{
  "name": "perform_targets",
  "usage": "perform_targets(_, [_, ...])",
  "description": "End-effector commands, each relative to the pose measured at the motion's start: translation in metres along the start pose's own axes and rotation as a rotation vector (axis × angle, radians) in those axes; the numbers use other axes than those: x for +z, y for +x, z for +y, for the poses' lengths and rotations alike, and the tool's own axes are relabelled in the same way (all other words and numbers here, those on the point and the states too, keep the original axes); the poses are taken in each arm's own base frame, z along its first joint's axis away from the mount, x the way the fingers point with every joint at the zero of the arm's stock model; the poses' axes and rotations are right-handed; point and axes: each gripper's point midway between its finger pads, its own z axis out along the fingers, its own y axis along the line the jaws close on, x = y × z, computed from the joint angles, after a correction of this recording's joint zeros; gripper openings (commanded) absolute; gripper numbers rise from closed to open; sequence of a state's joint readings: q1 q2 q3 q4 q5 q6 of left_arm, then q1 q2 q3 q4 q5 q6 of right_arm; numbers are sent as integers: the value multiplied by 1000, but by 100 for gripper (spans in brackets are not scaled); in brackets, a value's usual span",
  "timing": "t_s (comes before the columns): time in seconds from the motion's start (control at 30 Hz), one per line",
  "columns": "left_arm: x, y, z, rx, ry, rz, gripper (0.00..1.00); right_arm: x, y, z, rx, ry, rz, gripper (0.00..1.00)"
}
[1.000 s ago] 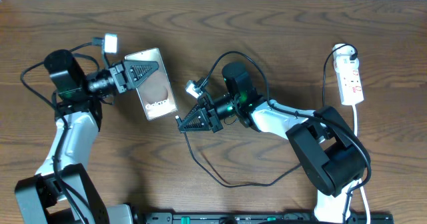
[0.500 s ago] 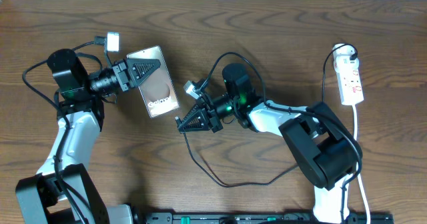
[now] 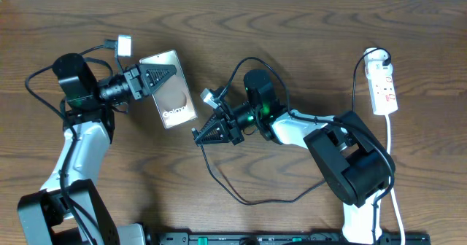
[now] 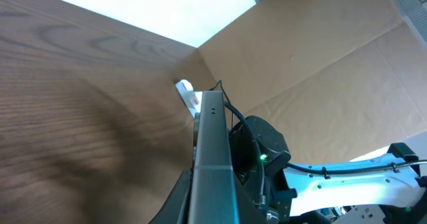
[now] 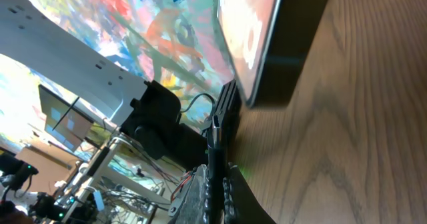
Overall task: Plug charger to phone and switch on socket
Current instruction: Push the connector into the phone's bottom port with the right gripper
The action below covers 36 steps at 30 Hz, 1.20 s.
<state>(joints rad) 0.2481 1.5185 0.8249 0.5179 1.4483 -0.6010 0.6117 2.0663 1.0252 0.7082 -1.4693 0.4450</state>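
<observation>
The phone is held up off the table with my left gripper shut on its upper end, the "Galaxy" text at its lower end. In the left wrist view its dark edge runs up between my jaws. My right gripper is shut on the charger plug, which points at the phone's lower end with a small gap. The charger cable loops over the table below the right arm. The white socket lies at the far right, beyond both grippers.
The right arm's base stands at the lower right and the left arm's base at the lower left. A white lead runs down from the socket. A small white camera block sits above the left wrist.
The left gripper has nudged the phone slightly right, toward the plug. The right arm's elbow has leaned a little left while its gripper tip stays about in place.
</observation>
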Motion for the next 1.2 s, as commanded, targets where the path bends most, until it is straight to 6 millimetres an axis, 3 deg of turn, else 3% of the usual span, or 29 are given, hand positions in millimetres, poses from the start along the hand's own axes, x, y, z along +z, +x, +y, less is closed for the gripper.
perform_targets(0.0, [4, 4, -4, 22, 17, 16, 7, 0, -2, 3, -4, -10, 2, 1])
perform_targets(1.17, [17, -2, 5, -59, -51, -26, 7, -1, -12, 1, -6, 20, -26, 1])
